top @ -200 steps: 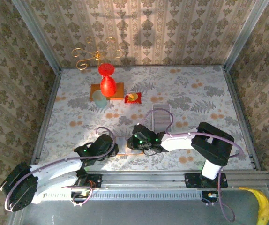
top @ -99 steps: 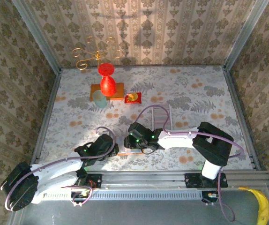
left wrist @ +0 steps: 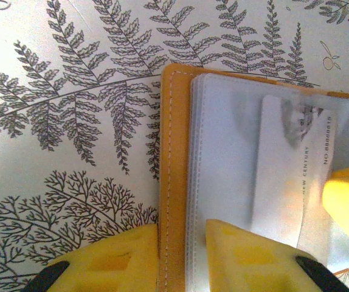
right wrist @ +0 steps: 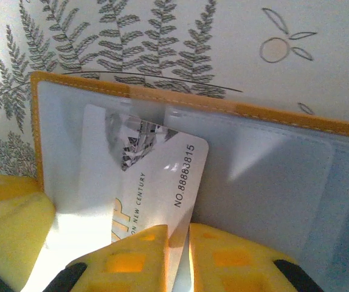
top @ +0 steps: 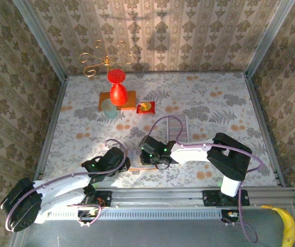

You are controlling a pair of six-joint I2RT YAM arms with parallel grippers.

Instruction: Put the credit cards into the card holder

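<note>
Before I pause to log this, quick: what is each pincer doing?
Left pincer: shut on the card holder, pinning its orange edge.
Right pincer: closing on the credit card, partly inside a clear sleeve.

Staged test booth: wallpapered walls (top: 188,31) around a fern-print table (top: 214,103).

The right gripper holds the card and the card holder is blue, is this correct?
Not quite. The card holder is orange-yellow, not blue, as the right wrist view shows. The rest is not right yet: the right gripper is still closing on the card.
</note>
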